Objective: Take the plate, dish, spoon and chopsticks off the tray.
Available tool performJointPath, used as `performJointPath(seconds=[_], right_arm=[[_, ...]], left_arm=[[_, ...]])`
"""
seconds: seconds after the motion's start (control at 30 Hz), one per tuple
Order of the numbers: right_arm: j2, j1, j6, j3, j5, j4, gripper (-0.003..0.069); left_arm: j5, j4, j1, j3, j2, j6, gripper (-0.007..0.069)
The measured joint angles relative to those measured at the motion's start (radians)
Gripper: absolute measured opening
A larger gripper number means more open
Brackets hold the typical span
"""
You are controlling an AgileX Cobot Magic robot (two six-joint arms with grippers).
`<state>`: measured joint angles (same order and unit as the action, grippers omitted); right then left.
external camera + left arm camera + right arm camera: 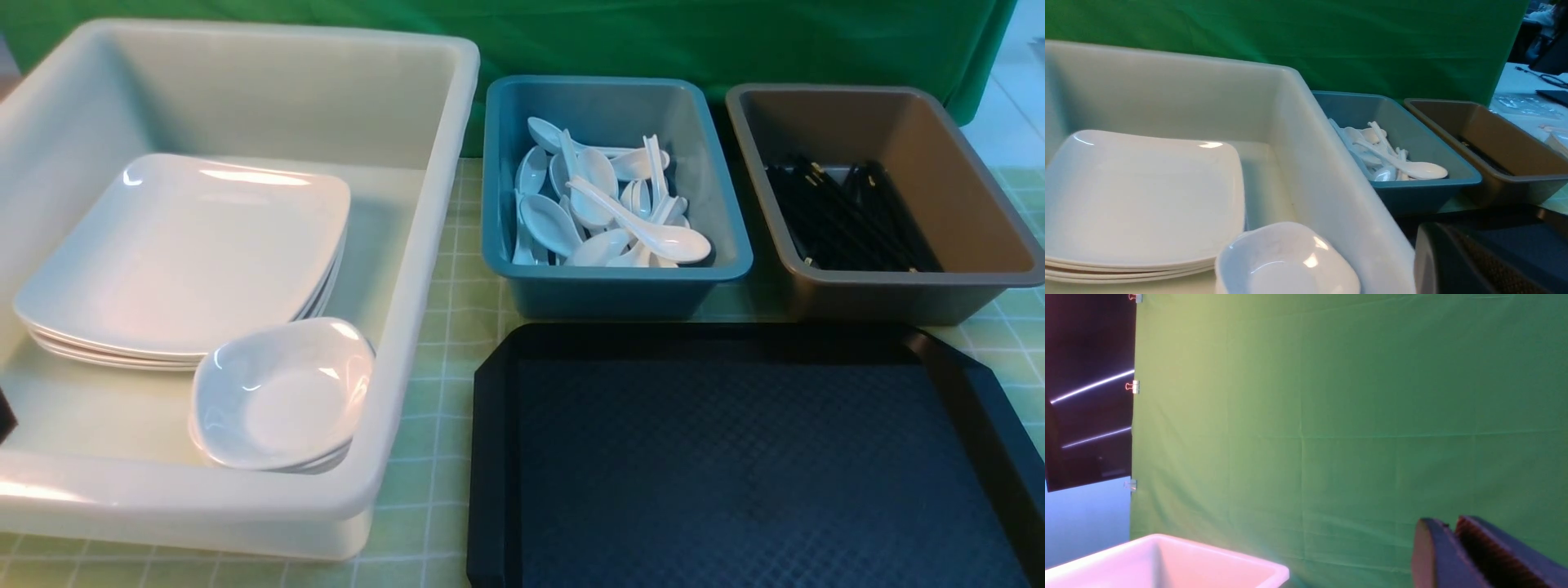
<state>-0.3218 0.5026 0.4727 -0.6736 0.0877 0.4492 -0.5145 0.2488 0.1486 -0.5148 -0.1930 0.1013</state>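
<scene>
On the desk [441,327] we're looking at a black tray [735,457] whose textured floor is completely bare, so as far as we can tell the clearing is basically done. Our big square plate [184,253] sits on top of the stack inside the white tub [424,245], with the small dish [282,396] on its own little pile right beside it in the same tub. We've got the spoon [645,233] lying on top of the heap in the blue tub [612,278], and the chopsticks [849,216] down in the brown-grey tub [898,278] next door. Left tool [1453,261] reads to us as closed on nothing. Right tool [1453,555] shows two dark fingers close together, nothing between them, but we can't tell if it's truly closed or cracked open. Nothing left to move that we can see.
</scene>
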Motion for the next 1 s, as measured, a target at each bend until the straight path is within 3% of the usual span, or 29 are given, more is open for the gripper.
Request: performJointPath(seconds=[0.2,0.37,0.6,1.0], right_arm=[[0.0,0.0,0.002,0.0,0.0,0.0,0.0085],[0.001,0.0,0.002,0.0,0.0,0.0,0.0095],[0.001,-0.001,0.003,0.0,0.0,0.0,0.0111],[0.001,-0.001,0.003,0.0,0.0,0.0,0.0131]], left_arm=[[0.16,-0.191,-0.093,0.179,0.06,-0.021,-0.0013],[0.356,-0.237,-0.194,0.437,0.159,-0.023,-0.0013],[0.254,-0.249,-0.201,0.522,0.191,-0.023,-0.0013],[0.334,-0.24,-0.201,0.522,0.191,-0.023,-0.0006]])
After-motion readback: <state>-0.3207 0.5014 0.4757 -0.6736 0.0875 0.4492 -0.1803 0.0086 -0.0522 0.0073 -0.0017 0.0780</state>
